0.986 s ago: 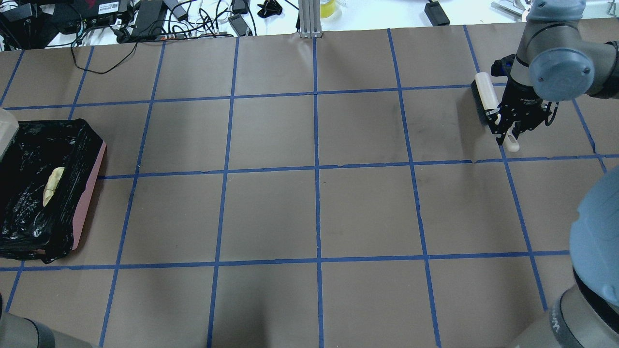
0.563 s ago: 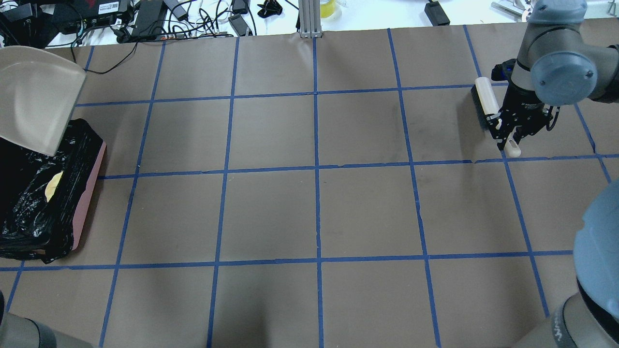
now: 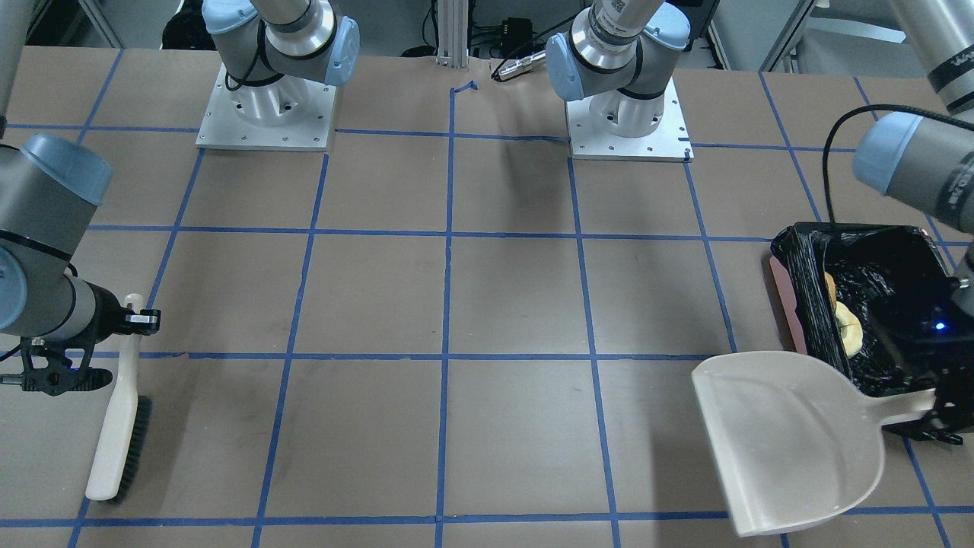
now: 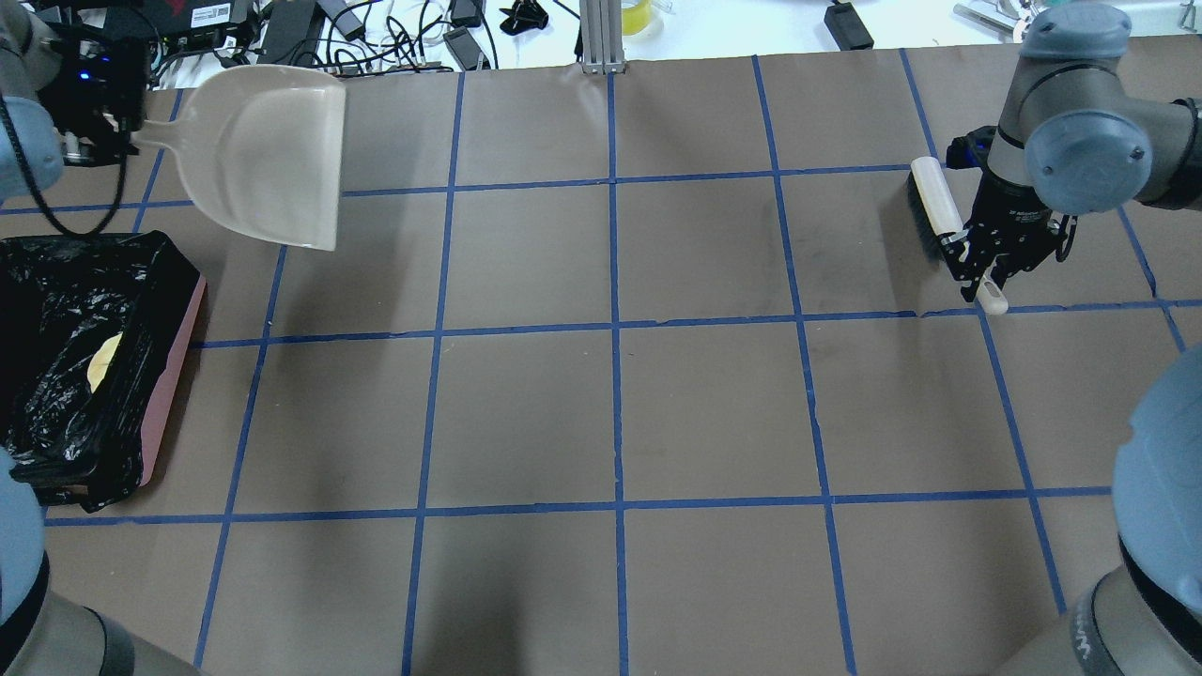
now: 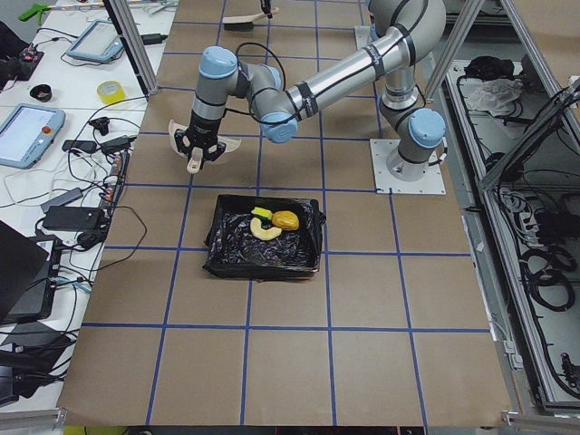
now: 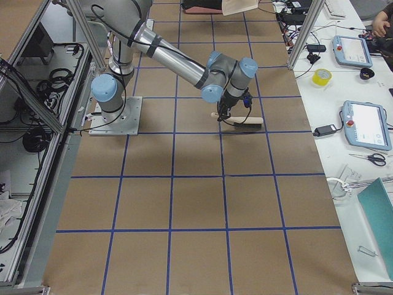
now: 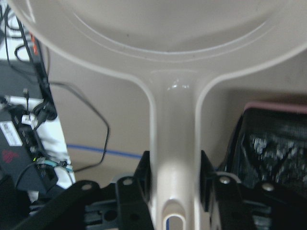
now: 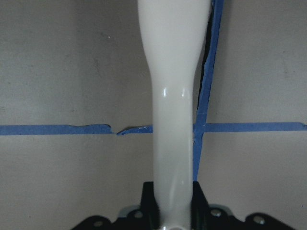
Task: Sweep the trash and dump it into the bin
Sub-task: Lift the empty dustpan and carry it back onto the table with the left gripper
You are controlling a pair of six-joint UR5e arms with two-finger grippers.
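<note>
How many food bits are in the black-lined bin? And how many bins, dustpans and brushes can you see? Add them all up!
food bits: 3 (golden-brown lump, tan crescent, yellow-green wedge)
bin: 1
dustpan: 1
brush: 1
Total: 6

Left arm [image 5: 344,74] extended long toward the far left side, left claw [image 7: 173,182] clamped on dustpan handle [image 7: 173,120], right arm [image 6: 178,61] bent at elbow, wrist pointing down, right claw [image 8: 172,206] clamped on brush handle [image 8: 173,96]
</note>
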